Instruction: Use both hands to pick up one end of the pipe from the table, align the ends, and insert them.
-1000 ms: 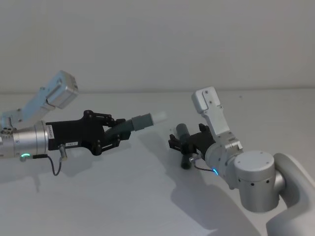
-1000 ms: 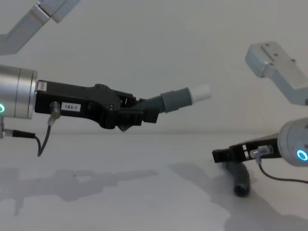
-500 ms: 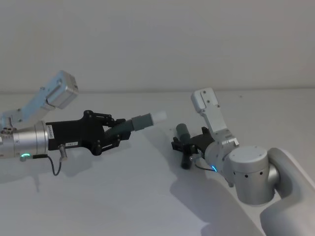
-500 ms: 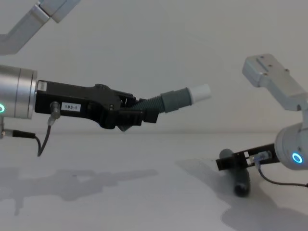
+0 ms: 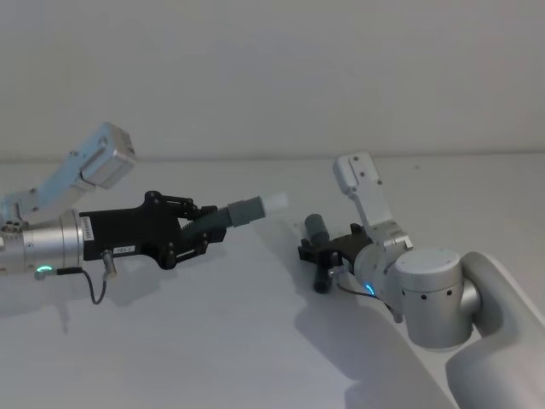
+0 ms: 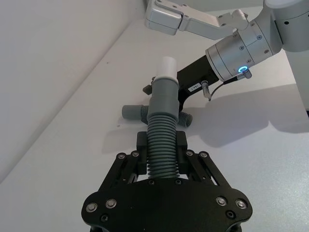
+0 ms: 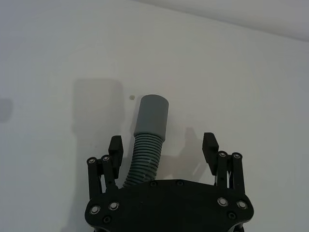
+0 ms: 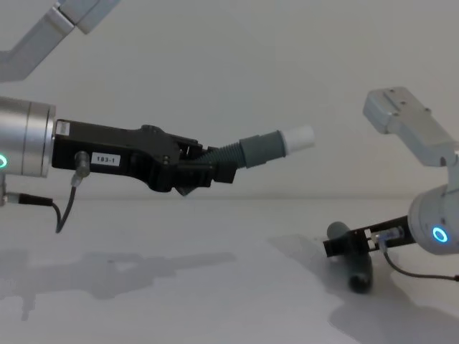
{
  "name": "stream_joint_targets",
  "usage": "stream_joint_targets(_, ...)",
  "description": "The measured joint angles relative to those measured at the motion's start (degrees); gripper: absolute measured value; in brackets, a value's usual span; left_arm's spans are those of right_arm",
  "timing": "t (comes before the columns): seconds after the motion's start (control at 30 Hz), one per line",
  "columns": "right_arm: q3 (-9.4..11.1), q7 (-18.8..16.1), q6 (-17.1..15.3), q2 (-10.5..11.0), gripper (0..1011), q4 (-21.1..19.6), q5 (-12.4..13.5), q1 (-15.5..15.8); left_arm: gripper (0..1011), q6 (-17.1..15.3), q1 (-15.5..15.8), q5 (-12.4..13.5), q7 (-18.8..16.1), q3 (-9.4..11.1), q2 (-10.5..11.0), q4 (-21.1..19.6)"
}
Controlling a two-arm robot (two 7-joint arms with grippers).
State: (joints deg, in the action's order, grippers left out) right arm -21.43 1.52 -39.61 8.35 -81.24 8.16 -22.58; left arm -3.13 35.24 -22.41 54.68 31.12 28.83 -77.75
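The left gripper hangs above the worktop, its jaws clenched on the ribbed body of one pipe piece, with the white tip angled up toward the right. The right gripper sits low, jaws spread open either side of the other piece, which lies on the worktop.

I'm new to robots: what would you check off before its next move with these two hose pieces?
1. Left gripper shut on white-tipped piece: ok.
2. White tip free, nothing touching it: ok.
3. Right gripper open astride grey piece: ok.
4. Grey piece centred in the right gripper: not ok, off to one side.
5. Grey piece off the table: not ok, it lies on it.
6. Ends lined up: not ok, tip held well above.
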Motion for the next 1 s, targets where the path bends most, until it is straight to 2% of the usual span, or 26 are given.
stream_joint_targets(1.0,2.7,-1.2,-2.5,-2.4,1000,1.1,1.3,0.2,306,0.0,0.0,0.0,0.0,0.0,0.0,0.0)
